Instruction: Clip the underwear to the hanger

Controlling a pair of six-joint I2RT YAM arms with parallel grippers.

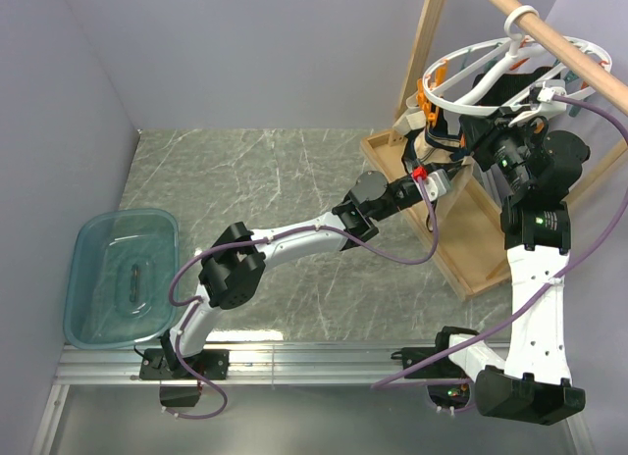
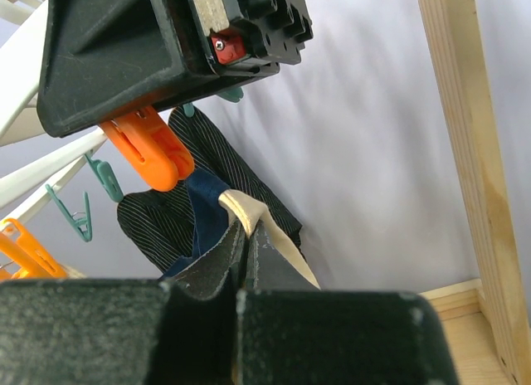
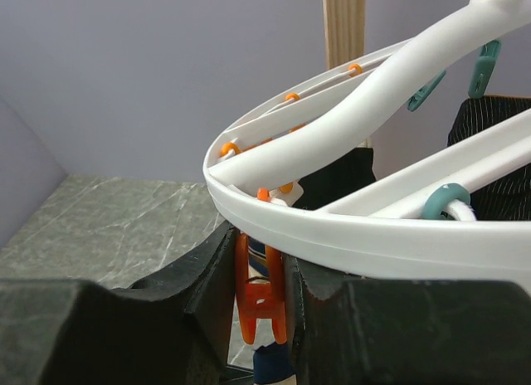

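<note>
Here the underwear [image 2: 249, 212] hangs below the hanger [image 3: 373, 236], at the far right of the table [image 1: 245, 180], in front of the wooden frame [image 2: 465, 153]. It hangs spread and its waistband runs across below the hanger. An upper corner is pinched between the closed fingers of the left gripper [image 2: 242, 269]. The upper edge, beige with navy trim, runs below the orange clip [image 2: 153, 153].

The right gripper [image 3: 261, 277] clenches this clip from both sides, just under the hanger. The fabric's top lies just beside the mouth of the clip; whether it is inside, I cannot tell. Most of the underwear is hidden by the left fingers in the left wrist view, but in the top view much of it shows. A black pinstriped garment [image 2: 220, 157] hangs behind it.
</note>
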